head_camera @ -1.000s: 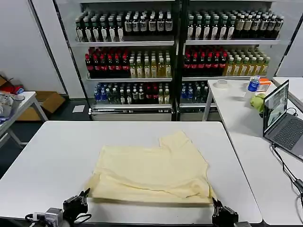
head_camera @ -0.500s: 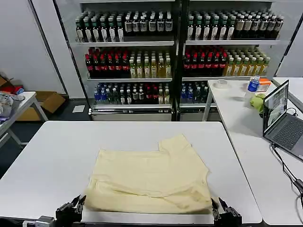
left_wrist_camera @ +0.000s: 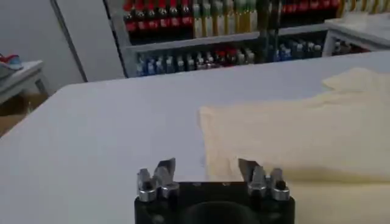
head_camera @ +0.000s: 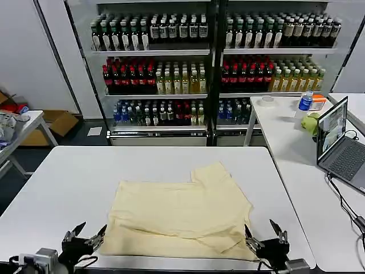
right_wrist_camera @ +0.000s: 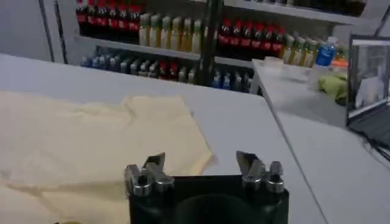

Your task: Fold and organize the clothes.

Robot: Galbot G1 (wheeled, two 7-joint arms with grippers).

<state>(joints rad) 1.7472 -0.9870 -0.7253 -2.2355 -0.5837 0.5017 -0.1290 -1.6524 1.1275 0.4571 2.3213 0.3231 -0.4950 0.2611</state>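
Item: T-shirt point(head_camera: 179, 220), cream, lying partly folded on the white table point(head_camera: 63, 188), near edge doubled over, one sleeve jutting toward the shelves.

Left gripper point(head_camera: 84, 237): I am holding it spread wide, empty, just off the shirt's near left corner. A second ago it was closed at that hem.

Right gripper point(head_camera: 264, 235): likewise splayed, empty, beside the near right corner.

Change: I am letting go of the hem; the first fold is likely laid, further folds pending.

Obscured: collar and label are not showing; my arms are cut off at the bottom edge.
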